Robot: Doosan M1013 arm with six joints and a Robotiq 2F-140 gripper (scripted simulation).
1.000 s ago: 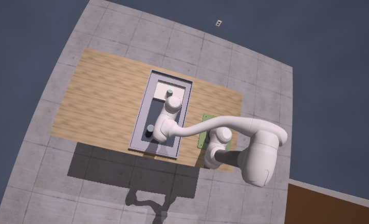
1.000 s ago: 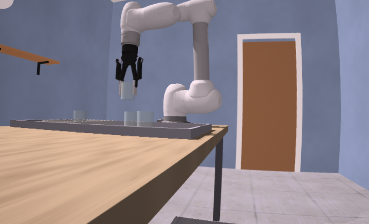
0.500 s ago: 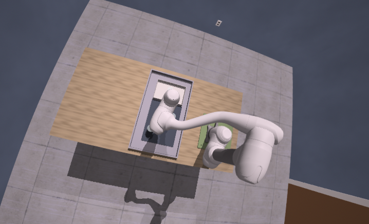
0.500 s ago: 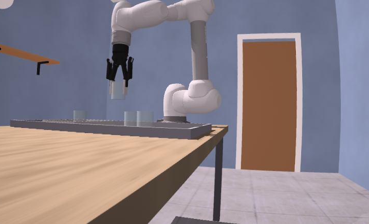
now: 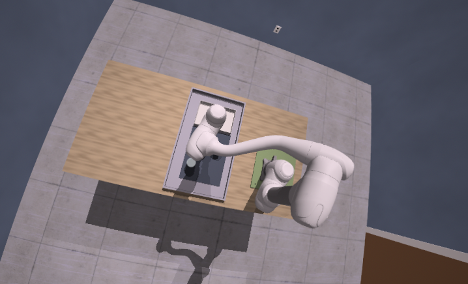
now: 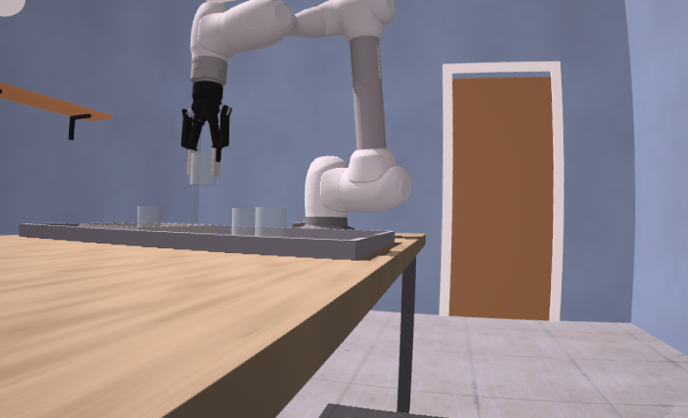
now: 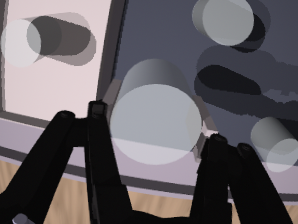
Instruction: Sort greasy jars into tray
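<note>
My gripper is shut on a pale glass jar, held upright well above the table; the top view has both hidden under the arm. In the wrist view it shows over the mat's side near the tray wall. A second jar stands in the white tray. Two jars stand on the dark mat: one at the left in the top view, the other farther right, mostly hidden there by the arm.
The steel table top has a raised rim around tray and mat. It lies on a wooden table. The arm's base stands on a green plate to the right in the top view. A shelf hangs on the wall.
</note>
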